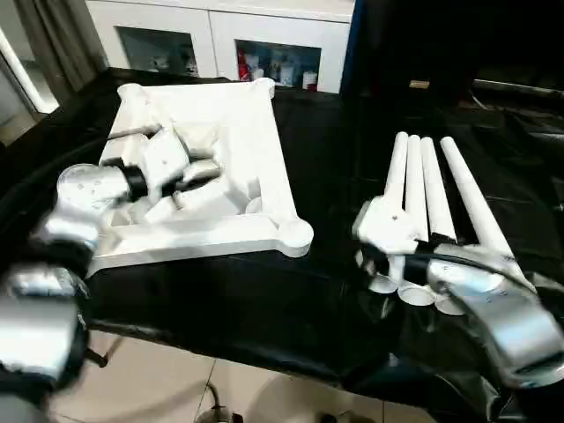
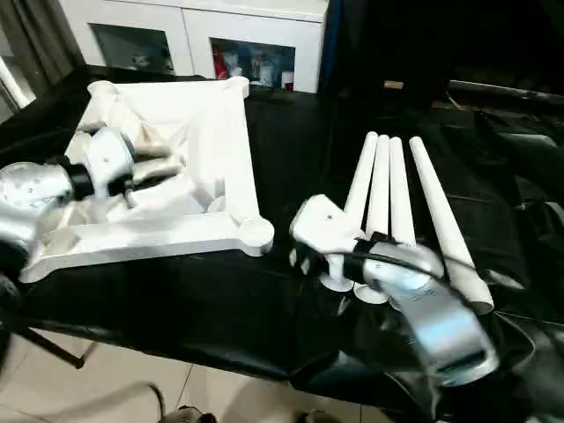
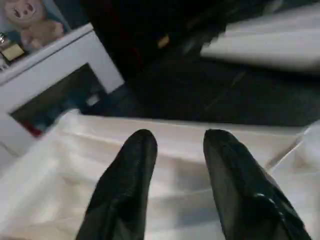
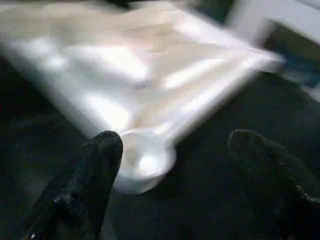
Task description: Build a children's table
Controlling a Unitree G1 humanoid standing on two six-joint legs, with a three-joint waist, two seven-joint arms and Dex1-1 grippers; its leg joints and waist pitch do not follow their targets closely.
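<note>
4 legs (image 1: 434,198), 1 top (image 1: 264,132) (upside down)

white cabinet (image 1: 220,35), black table cover (image 1: 326,159), pig toy (image 3: 27,22)

The table top (image 1: 264,132) looks like smooth white plastic with a soft shine. The four legs (image 1: 432,189) are smooth white tubes, a little glossy. The counter (image 1: 335,176) is covered in black sheeting that is shiny and wrinkled. The robot's forearms (image 1: 507,322) are bright silver metal. The gripper fingers (image 3: 125,185) are black, matt and finely bumpy. The cabinet (image 1: 220,26) is white with glass fronts.
</note>
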